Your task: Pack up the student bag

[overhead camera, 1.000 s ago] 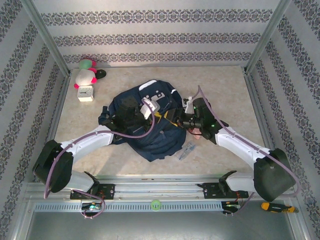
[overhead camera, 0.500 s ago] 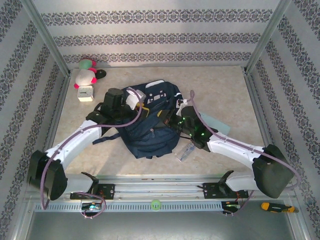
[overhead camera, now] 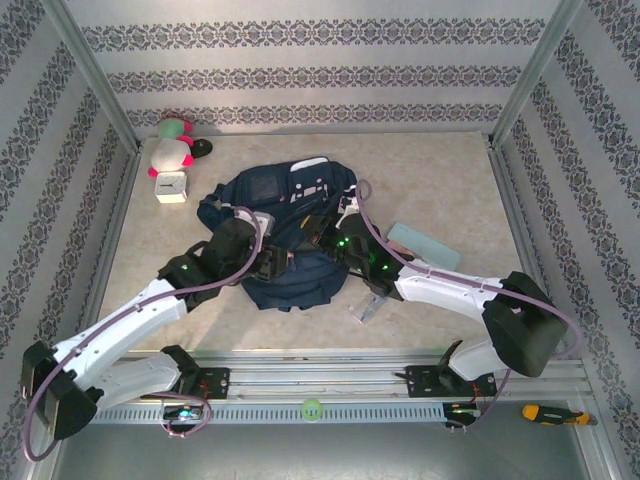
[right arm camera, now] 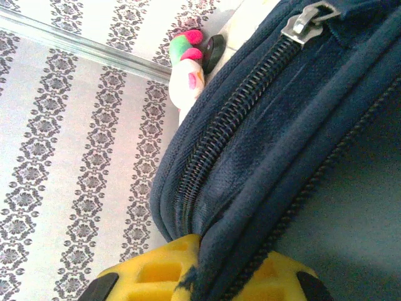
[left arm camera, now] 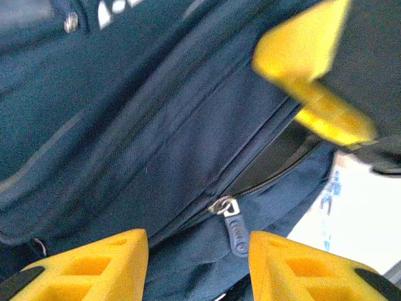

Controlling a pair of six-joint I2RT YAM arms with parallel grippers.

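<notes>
Both arms have swung to the left since a moment ago. The left gripper (overhead camera: 270,262) now sits at the near edge of the student bag (overhead camera: 285,215), and the bag lies flatter than it did. From above, we see the bag in the middle of the table (overhead camera: 450,180), with the right gripper (overhead camera: 335,238) at its right side. A plush toy (overhead camera: 172,150) and a small white box (overhead camera: 171,186) sit in the far left corner, well apart from the bag. A pale blue flat thing (overhead camera: 425,245) lies on the right, near the right arm. From the left wrist, we see the left gripper's two yellow fingers (left arm camera: 106,260) standing apart, with nothing held. A zipper pull (left arm camera: 233,226) shows in the gap between them, and neither finger is on it. Past the pull, the zip is open a little. From the right wrist, we see the right gripper's yellow fingers (right arm camera: 150,273) closed tight on a fold of the bag's blue cloth, right beside a zip. The plush toy peeks out behind the bag, by the patterned wall (right arm camera: 75,157).
</notes>
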